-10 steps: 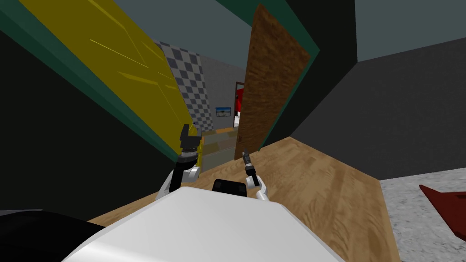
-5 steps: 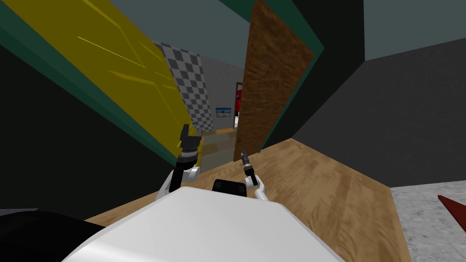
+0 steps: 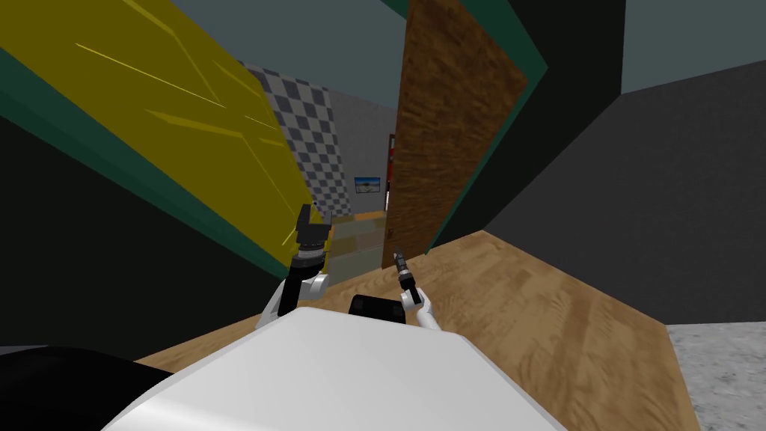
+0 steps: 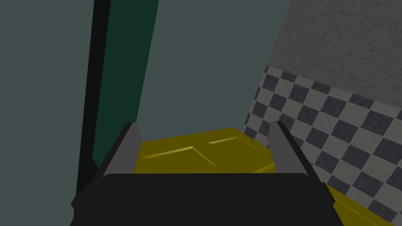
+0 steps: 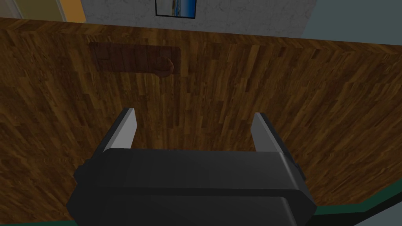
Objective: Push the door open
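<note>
A brown wooden door (image 3: 449,135) stands ajar on the right of the doorway, edge-on to me. My right gripper (image 3: 397,254) is just in front of its lower part. In the right wrist view the same door (image 5: 275,90) is close ahead, its round knob and plate (image 5: 163,67) lying beyond my right gripper (image 5: 192,113), which is open and holds nothing. A yellow door (image 3: 172,112) runs along the left of the passage. My left gripper (image 3: 310,217) is at its near end, open, with the yellow panel (image 4: 204,155) between and beyond the fingers.
A dark green frame (image 3: 112,153) borders the yellow door. Beyond the gap are a checkered wall (image 3: 314,135) and a small picture (image 3: 366,183). Light wooden floor (image 3: 538,314) lies under me, with grey carpet (image 3: 725,374) at the right.
I have moved forward: the brown door looms larger and now hides most of the red thing beyond the gap. The right gripper has edged closer to the door. Red carpet corner has left view.
</note>
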